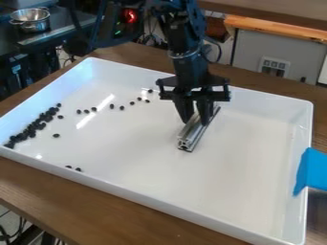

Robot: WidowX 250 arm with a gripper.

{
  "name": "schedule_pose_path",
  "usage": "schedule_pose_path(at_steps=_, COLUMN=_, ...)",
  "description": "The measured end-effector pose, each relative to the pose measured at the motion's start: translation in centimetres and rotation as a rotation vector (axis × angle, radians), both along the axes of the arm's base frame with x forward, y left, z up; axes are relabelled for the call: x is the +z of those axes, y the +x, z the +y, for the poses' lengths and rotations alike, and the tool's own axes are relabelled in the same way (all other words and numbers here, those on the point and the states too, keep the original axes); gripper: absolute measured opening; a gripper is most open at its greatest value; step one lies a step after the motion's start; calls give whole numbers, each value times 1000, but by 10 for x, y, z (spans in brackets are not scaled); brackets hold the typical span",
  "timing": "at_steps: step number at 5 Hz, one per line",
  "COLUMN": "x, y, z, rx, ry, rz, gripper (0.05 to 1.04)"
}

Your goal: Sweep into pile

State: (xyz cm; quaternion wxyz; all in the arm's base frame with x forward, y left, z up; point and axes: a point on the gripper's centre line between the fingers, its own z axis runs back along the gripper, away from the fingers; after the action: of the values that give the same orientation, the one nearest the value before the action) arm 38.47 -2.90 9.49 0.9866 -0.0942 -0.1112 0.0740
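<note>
Small black pieces [30, 130] cluster along the left side of the white tray [127, 192], others strewn loosely to their right. Around mid-tray, the gripper [196, 121] points down, fingers clamped about a metal bar [191, 136]. Blue tape [312, 170] covers part of the right rim.

White tray [191, 204], black beans [39, 122], silver-grey bar [194, 132], bright blue tape [313, 170], brown wood-grained table [115, 206]
</note>
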Motion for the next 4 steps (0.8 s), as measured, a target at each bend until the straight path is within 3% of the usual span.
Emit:
schedule_pose_path(at_steps=2, x=0, y=-3, z=42, rx=34, ry=-26, rz=4, gripper=339)
schedule_pose_path(at_steps=4, x=-3, y=-8, z=81, rx=43, ry=-15, rz=-12, gripper=339)
